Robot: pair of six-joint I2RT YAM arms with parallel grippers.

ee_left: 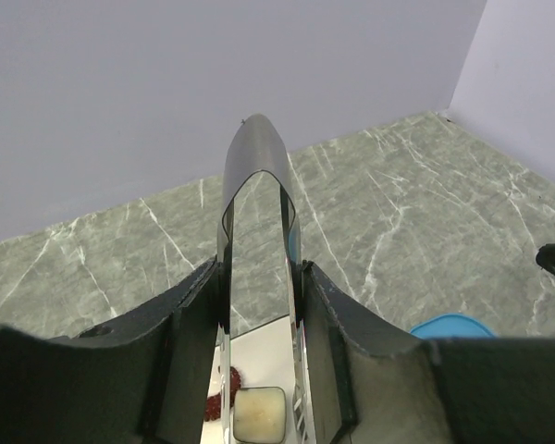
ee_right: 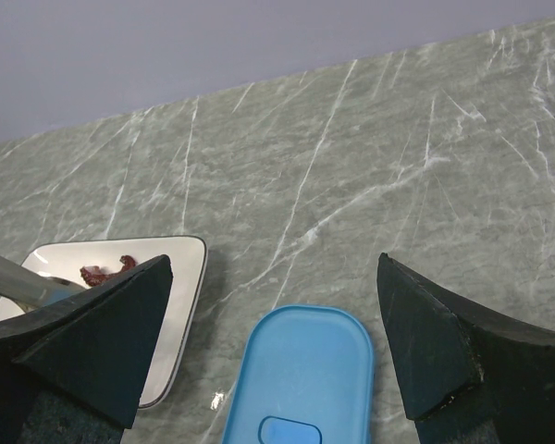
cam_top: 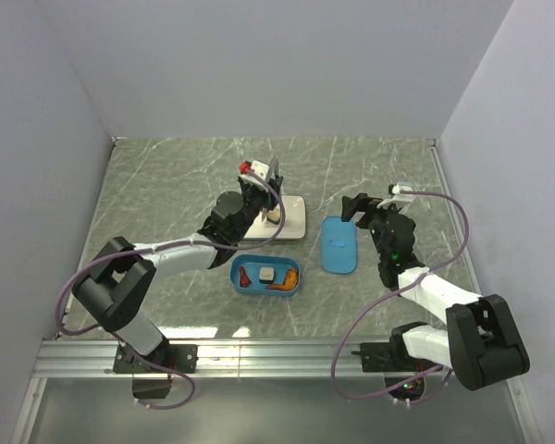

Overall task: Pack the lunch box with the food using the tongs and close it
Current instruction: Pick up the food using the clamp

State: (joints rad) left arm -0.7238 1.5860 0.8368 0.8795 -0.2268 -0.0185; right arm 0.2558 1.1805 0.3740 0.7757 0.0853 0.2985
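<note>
My left gripper (ee_left: pixel 259 277) is shut on the tongs (ee_left: pixel 255 171), pressing their two thin metal legs from both sides over the white plate (ee_left: pixel 259 347). A whitish cube (ee_left: pixel 259 413) lies on the plate between the tong legs, and a dark red piece (ee_left: pixel 220 393) lies just left of it. The blue lunch box (cam_top: pixel 265 275) stands open in front of the plate, holding a whitish cube (cam_top: pixel 266 274) and orange-red bits (cam_top: pixel 283 283). Its blue lid (ee_right: pixel 301 379) lies flat on the table to the right. My right gripper (ee_right: pixel 273 264) hangs open above the lid, holding nothing.
The white plate (cam_top: pixel 282 219) sits behind the lunch box, mid-table. The lid (cam_top: pixel 339 244) lies between the plate and my right gripper (cam_top: pixel 361 211). Grey walls close in the marble table on three sides, and a metal rail (cam_top: pixel 259 353) runs along its near edge.
</note>
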